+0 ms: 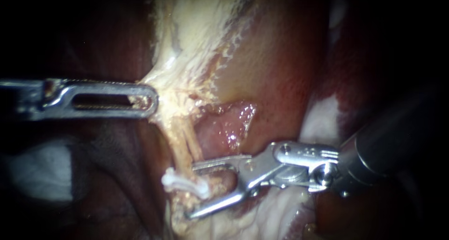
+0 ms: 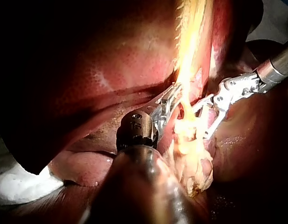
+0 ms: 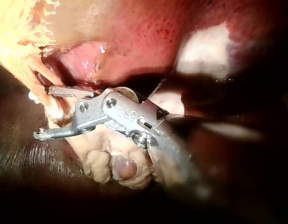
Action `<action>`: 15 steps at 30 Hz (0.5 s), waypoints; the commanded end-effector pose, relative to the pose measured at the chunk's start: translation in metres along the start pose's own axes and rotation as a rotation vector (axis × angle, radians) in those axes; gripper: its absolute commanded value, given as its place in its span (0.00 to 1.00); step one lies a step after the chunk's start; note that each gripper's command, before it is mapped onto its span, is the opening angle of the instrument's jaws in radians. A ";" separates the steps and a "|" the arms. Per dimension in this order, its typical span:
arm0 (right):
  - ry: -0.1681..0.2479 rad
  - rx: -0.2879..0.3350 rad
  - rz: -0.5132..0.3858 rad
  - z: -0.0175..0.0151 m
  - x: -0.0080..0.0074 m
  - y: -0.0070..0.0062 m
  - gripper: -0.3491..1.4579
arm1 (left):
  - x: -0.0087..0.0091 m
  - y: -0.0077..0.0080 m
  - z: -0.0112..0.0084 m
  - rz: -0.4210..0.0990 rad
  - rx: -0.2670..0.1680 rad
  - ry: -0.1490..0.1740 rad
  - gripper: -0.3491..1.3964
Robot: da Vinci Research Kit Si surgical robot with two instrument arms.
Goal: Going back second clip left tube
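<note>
Endoscope view: right instrument point(image 1: 191, 191) jaws stand apart, straddling the pale tube point(image 1: 183, 144). White clip point(image 1: 180, 181) sits on the tube at the jaw tips. Left instrument point(image 1: 150, 99) jaws clamped on pale tissue point(image 1: 187, 57) beside the liver point(image 1: 280, 76).

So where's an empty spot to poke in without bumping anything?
Free: the red tissue between the pale tissue and the shaft of the right instrument, and the pink hollow above its open jaws. Crowded: below, those jaws straddle the tube beside the white clip, and the left instrument grips the pale tissue.
</note>
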 end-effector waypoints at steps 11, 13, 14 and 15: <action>0.003 -0.041 -0.046 -0.0030 0.0013 -0.0005 0.52 | 0.0000 0.0000 -0.0001 0.000 0.001 0.000 0.00; 0.003 -0.048 -0.062 -0.0042 0.0019 -0.0009 0.52 | 0.0000 0.0000 -0.0001 0.000 0.001 0.000 0.00; 0.003 -0.051 -0.071 -0.0048 0.0022 -0.0011 0.52 | 0.0000 0.0000 -0.0001 0.000 0.001 0.000 0.00; 0.003 -0.053 -0.079 -0.0054 0.0025 -0.0013 0.52 | 0.0000 0.0000 -0.0001 0.000 0.001 0.000 0.00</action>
